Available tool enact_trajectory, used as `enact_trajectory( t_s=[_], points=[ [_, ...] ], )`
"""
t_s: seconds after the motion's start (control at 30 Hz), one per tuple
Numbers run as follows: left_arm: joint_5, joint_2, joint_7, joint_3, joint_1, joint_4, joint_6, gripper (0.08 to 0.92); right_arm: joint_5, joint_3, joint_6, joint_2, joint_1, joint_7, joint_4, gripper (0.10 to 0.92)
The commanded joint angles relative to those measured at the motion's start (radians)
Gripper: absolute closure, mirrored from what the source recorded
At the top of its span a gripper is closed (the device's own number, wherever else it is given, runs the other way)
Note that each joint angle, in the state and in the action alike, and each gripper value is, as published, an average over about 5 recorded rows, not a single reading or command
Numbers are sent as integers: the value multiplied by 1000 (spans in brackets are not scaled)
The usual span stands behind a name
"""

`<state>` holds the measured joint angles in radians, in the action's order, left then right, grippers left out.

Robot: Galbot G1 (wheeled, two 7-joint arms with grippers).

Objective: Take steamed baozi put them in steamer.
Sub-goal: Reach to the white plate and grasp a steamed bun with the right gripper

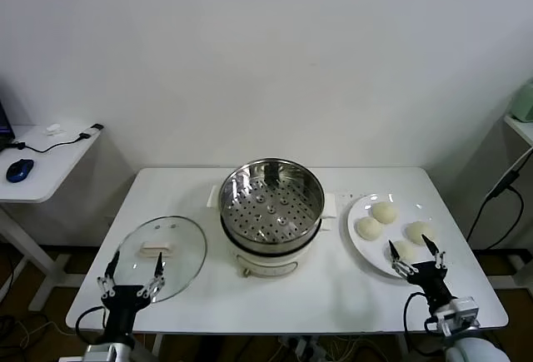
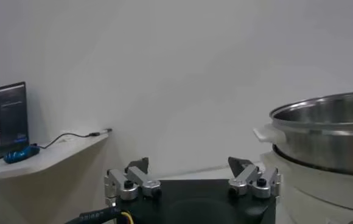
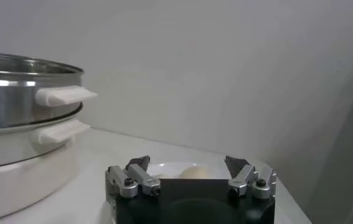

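Observation:
Four cream-white baozi (image 1: 384, 211) lie on a white plate (image 1: 360, 244) at the table's right. The steel steamer (image 1: 271, 204), with an empty perforated tray, stands on its white base at the table's middle. My right gripper (image 1: 410, 250) is open at the plate's front edge, just in front of the nearest baozi (image 1: 405, 248); one baozi (image 3: 190, 172) shows between its jaws in the right wrist view, where the steamer (image 3: 24, 97) also shows. My left gripper (image 1: 133, 268) is open and empty at the front left, over the glass lid's near edge. The steamer (image 2: 328, 131) shows in the left wrist view.
A round glass lid (image 1: 162, 254) with a white handle lies flat at the front left of the white table (image 1: 275, 304). A side desk (image 1: 46, 162) with a blue mouse stands to the left. A cable hangs at the right (image 1: 500, 191).

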<state>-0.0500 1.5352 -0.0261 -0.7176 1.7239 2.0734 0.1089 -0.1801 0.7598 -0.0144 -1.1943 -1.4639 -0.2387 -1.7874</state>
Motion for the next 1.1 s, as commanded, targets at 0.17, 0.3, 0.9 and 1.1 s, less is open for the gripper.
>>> enact_trajectory(
  t_s=[0.17, 0.3, 0.9, 1.1],
  points=[
    [-2, -4, 5, 6, 10, 4, 6, 177, 111, -68, -141, 425, 183, -303, 127, 203],
    [-2, -1, 10, 10, 20, 9, 13, 177, 115, -253, -204, 649, 376, -431, 235, 203],
    [0, 14, 35, 21, 57, -28, 81, 177, 468, -1597, 118, 465, 1723, -903, 982, 203],
    [5, 12, 35, 9, 38, -39, 73, 177, 541, -1578, 192, 273, 1741, -903, 1227, 203]
  ],
)
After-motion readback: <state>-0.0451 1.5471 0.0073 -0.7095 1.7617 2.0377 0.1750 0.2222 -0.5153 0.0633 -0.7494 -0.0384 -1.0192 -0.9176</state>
